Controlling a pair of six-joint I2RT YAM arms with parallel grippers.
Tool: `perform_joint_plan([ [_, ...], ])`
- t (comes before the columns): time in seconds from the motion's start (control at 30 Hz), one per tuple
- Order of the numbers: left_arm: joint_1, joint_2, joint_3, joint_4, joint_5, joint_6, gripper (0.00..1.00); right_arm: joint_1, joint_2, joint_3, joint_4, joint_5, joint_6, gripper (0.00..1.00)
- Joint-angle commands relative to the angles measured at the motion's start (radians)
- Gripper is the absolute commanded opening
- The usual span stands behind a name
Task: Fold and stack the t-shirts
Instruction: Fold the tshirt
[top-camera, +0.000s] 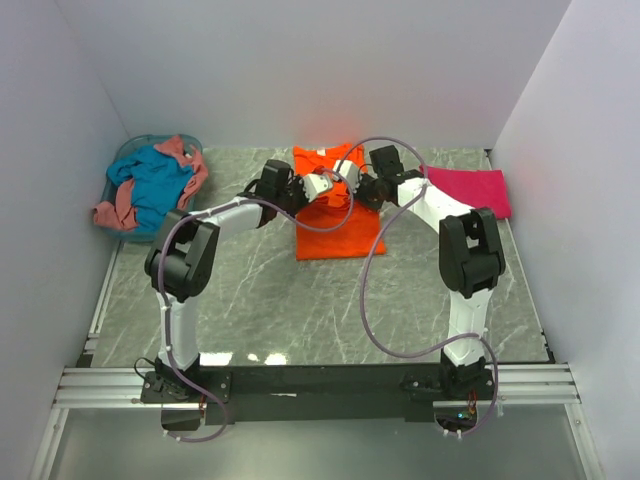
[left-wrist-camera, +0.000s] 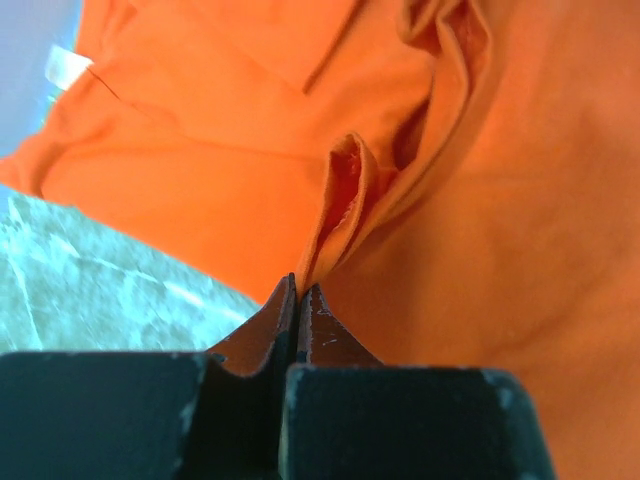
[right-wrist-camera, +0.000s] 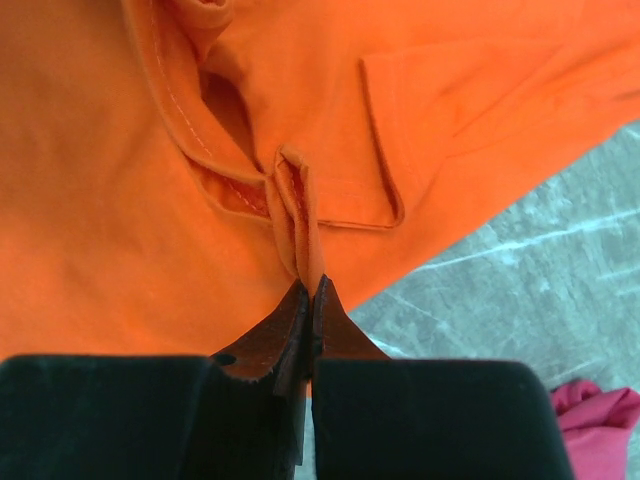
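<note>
spilling over the rim of a pale blue basket (top-camera: 128, 150) at the far left corner of the bench (top-camera: 260, 300): teal-blue t-shirt (top-camera: 158, 185) bunched on top, salmon-pink t-shirt (top-camera: 112, 213) draped under and around it. next along, left tool (left-wrist-camera: 303, 285) stretched in over the orange t-shirt (top-camera: 335, 240), fingers pressed together on a raised ridge of its cloth, no gap between them; white neck label (left-wrist-camera: 66, 66) toward the upper left of the left wrist view. orange t-shirt lying on the marble-patterned bench at far centre, lower part flat, upper part rumpled beneath both tools. right tool (right-wrist-camera: 311, 285) angled in from the other side, likewise clamped on a thin pinch of orange fabric at the stitched hem. both pinched folds lifted slightly off the rest of the cloth. furthest right, magenta-pink t-shirt (top-camera: 468, 192) folded flat near the right wall, apart from the orange one, a corner of it showing low in the right wrist view.
</note>
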Motion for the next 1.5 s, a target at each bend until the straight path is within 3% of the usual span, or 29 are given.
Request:
perform_joint_plan([
  [0.0, 0.008, 0.028, 0.079, 0.015, 0.031, 0.014, 0.0, -0.015, 0.015, 0.07, 0.045, 0.024, 0.04, 0.0],
  [0.67, 0.017, 0.111, 0.177, 0.014, -0.023, -0.021, 0.01, -0.016, 0.118, 0.187, 0.056, 0.046, 0.111, 0.0],
  [0.73, 0.017, 0.125, 0.196, 0.0, -0.027, -0.032, 0.04, -0.017, 0.122, 0.193, 0.059, 0.052, 0.121, 0.09],
  [0.77, 0.019, 0.132, 0.207, -0.002, -0.026, -0.036, 0.14, -0.016, 0.125, 0.194, 0.066, 0.059, 0.133, 0.17],
  [0.8, 0.017, 0.135, 0.208, 0.004, -0.032, -0.041, 0.23, -0.016, 0.127, 0.193, 0.082, 0.102, 0.153, 0.52],
  [0.83, 0.017, 0.135, 0.21, 0.017, -0.046, -0.068, 0.35, -0.016, 0.129, 0.191, 0.141, 0.134, 0.176, 0.62],
  [0.87, 0.019, 0.128, 0.199, 0.038, -0.087, -0.082, 0.53, -0.018, 0.129, 0.185, 0.179, 0.183, 0.265, 0.64],
  [0.93, 0.017, 0.105, 0.175, 0.128, -0.148, -0.121, 0.67, -0.024, 0.129, 0.203, 0.224, 0.277, 0.336, 0.66],
  [1.0, 0.023, 0.06, 0.13, 0.203, -0.253, -0.156, 0.72, -0.033, 0.109, 0.197, 0.256, 0.306, 0.368, 0.66],
  [1.07, 0.039, -0.004, 0.078, 0.286, -0.29, -0.196, 0.94, -0.046, 0.075, 0.181, 0.26, 0.305, 0.38, 0.66],
  [1.2, 0.062, -0.159, -0.031, 0.316, -0.189, -0.205, 0.99, -0.081, -0.011, 0.127, 0.182, 0.199, 0.349, 0.66],
  [1.3, 0.059, -0.324, -0.173, 0.255, -0.016, -0.097, 0.98, -0.128, -0.12, 0.04, 0.053, -0.102, 0.142, 0.66],
  [1.37, 0.039, -0.438, -0.303, 0.177, 0.044, 0.031, 0.99, -0.147, -0.207, -0.065, -0.082, -0.32, -0.134, 0.69],
  [1.43, 0.008, -0.489, -0.365, 0.106, 0.052, 0.161, 0.98, -0.156, -0.255, -0.167, -0.222, -0.385, -0.409, 0.7],
  [1.47, -0.025, -0.513, -0.403, 0.074, 0.052, 0.187, 0.98, -0.155, -0.285, -0.203, -0.239, -0.396, -0.469, 0.7],
])
